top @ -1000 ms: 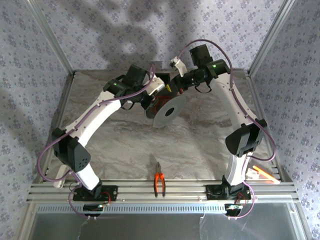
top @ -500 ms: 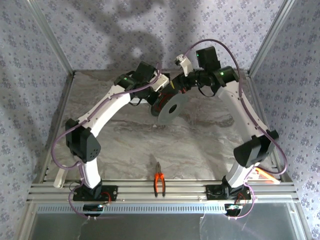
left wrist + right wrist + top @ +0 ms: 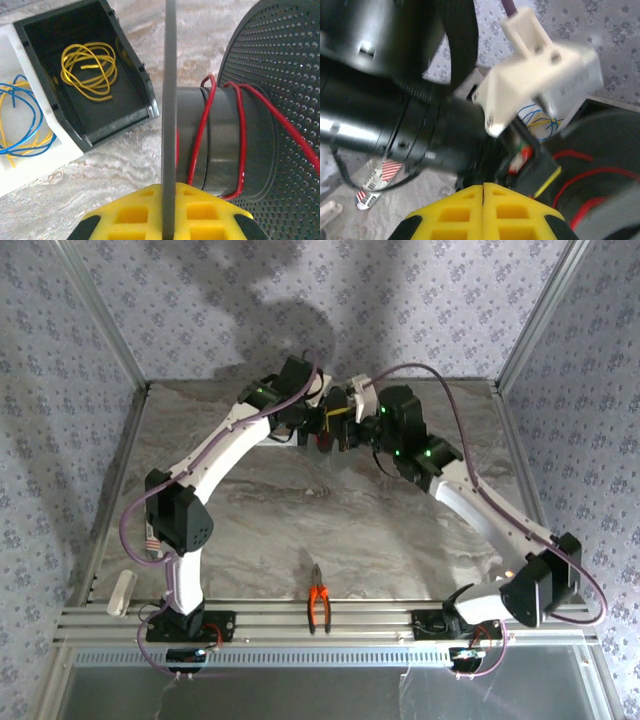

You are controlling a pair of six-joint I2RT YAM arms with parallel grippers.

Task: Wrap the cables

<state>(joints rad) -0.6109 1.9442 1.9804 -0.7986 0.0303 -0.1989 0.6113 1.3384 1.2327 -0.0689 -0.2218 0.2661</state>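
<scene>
At the upper centre of the top view the two arms meet. Low in the left wrist view, the left gripper (image 3: pixel 170 202) is clamped on the thin, edge-on flange of the spool (image 3: pixel 225 145). The red cable (image 3: pixel 240 140) loops round its grey hub, right of centre. The right gripper (image 3: pixel 483 202) has its yellow fingers pressed together; whether they pinch anything cannot be told. Upper left in the left wrist view sits a black bin (image 3: pixel 131 57) holding a yellow wire coil (image 3: pixel 89 65).

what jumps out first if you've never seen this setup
First the red wire wound on a grey spool, close up in the left wrist view. Beside it, a yellow wire coil lies in a black bin. From above, orange pliers lie at the table's near edge.
</scene>
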